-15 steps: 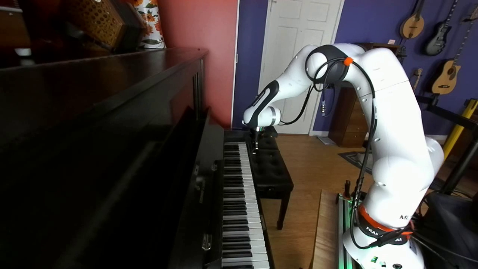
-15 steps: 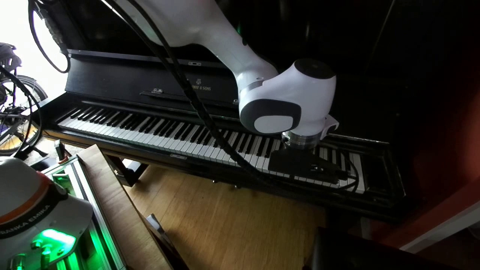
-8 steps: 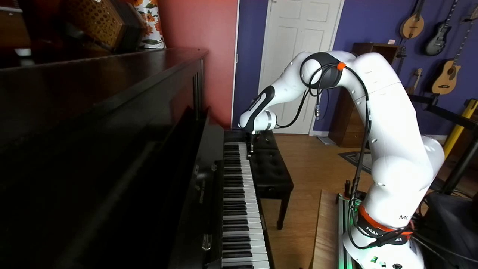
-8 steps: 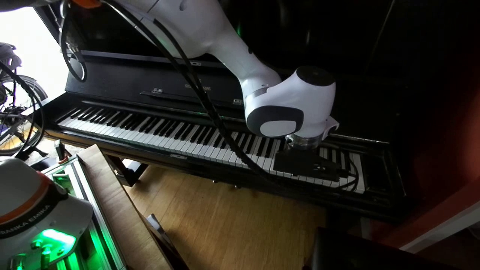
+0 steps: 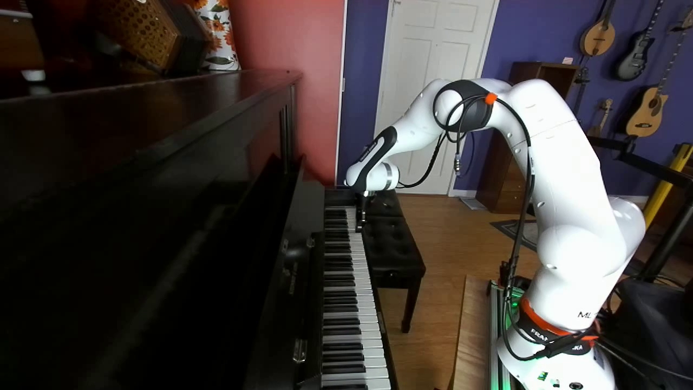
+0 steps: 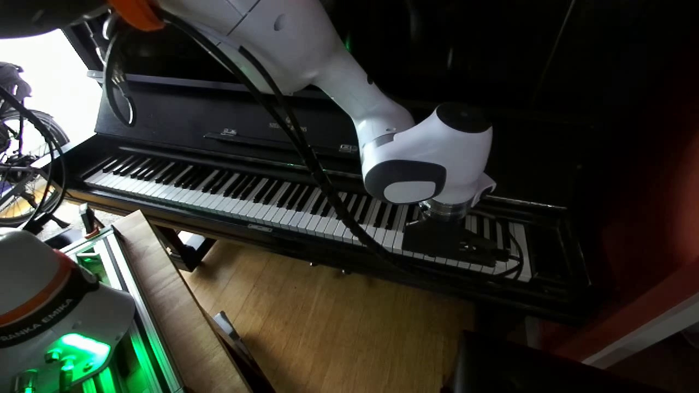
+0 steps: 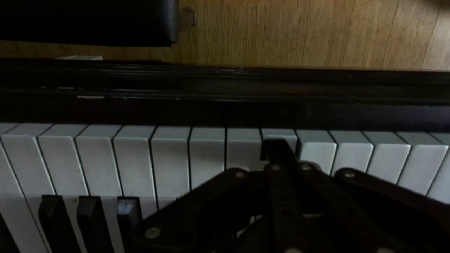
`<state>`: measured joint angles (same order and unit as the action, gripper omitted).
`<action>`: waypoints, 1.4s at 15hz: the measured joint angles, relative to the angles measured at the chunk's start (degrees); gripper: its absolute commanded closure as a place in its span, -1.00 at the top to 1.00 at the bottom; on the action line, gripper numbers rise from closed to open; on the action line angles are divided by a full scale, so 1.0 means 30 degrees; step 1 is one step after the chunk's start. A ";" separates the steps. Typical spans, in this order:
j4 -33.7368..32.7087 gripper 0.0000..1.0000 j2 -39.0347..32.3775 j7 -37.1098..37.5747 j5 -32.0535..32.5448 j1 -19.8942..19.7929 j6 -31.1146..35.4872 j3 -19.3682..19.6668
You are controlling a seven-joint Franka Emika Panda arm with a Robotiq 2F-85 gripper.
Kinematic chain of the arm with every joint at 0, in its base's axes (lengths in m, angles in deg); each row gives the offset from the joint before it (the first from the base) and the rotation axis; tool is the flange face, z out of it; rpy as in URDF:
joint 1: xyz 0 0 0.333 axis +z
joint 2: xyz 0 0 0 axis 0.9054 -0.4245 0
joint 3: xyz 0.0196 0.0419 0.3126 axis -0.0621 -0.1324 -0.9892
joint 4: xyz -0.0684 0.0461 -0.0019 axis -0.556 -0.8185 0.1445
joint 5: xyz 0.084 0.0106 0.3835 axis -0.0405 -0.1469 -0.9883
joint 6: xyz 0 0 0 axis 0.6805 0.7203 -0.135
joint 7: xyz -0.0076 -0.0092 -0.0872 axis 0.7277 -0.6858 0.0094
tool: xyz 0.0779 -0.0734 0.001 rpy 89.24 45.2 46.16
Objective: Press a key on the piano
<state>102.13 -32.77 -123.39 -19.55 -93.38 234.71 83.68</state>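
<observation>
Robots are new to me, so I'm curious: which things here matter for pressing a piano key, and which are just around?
For the job:
- piano
- gripper
- white key beneath its tip

Just around:
- black padded bench
- acoustic guitar on the wall
- bicycle

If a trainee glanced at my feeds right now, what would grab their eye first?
Most likely the big white arm, arched toward the dark piano in both exterior views. Next, in the wrist view, the black fingers over a white key; whether they press it is hard to tell. In an exterior view, guitars hang on the purple wall.
</observation>
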 measured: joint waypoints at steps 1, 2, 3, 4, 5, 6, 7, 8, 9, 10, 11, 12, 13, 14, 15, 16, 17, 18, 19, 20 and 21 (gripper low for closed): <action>-0.0057 -1.00 -0.0090 0.0001 -0.0001 -0.0050 0.0000 -0.0036; -0.0098 -1.00 -0.0174 0.0001 -0.0001 -0.0095 0.0000 -0.0073; -0.0122 -1.00 -0.0181 0.0002 -0.0001 -0.0142 -0.0016 -0.0109; -0.0124 -1.00 -0.0181 0.0003 -0.0001 -0.0188 -0.0017 -0.0151; -0.0125 -1.00 -0.0181 0.0007 -0.0001 -0.0239 -0.0025 -0.0196; -0.0130 -1.00 -0.0182 0.0011 -0.0001 -0.0274 -0.0035 -0.0227; -0.0135 -1.00 -0.0185 0.0021 -0.0001 -0.0296 -0.0039 -0.0246; -0.0139 -1.00 -0.0186 0.0033 -0.0001 -0.0313 -0.0048 -0.0259; -0.0144 -1.00 -0.0187 0.0042 -0.0001 -0.0321 -0.0055 -0.0266; -0.0147 -1.00 -0.0187 0.0057 -0.0001 -0.0322 -0.0057 -0.0267; -0.0149 -1.00 -0.0188 0.0071 -0.0001 -0.0323 -0.0057 -0.0267; -0.0154 -1.00 -0.0183 0.0079 -0.0001 -0.0323 -0.0057 -0.0269; -0.0169 -1.00 -0.0167 0.0080 -0.0001 -0.0324 -0.0057 -0.0273; -0.0174 -1.00 -0.0120 0.0081 -0.0001 -0.0324 -0.0059 -0.0285; -0.0168 -1.00 -0.0064 0.0085 -0.0001 -0.0322 -0.0059 -0.0315; -0.0141 -1.00 0.0036 0.0099 -0.0001 -0.0321 -0.0059 -0.0366; -0.0116 -0.98 0.0190 0.0119 -0.0001 -0.0318 -0.0057 -0.0421; -0.0093 -0.90 0.0417 0.0142 -0.0001 -0.0310 -0.0056 -0.0468; -0.0037 -0.59 0.0698 0.0176 -0.0001 -0.0293 -0.0056 -0.0505; 0.0045 -0.39 0.1012 0.0215 -0.0001 -0.0260 -0.0056 -0.0523; 0.0152 -0.22 0.1344 0.0245 -0.0001 -0.0210 -0.0056 -0.0524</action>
<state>102.59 -28.73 -122.66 -19.55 -94.01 234.54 82.11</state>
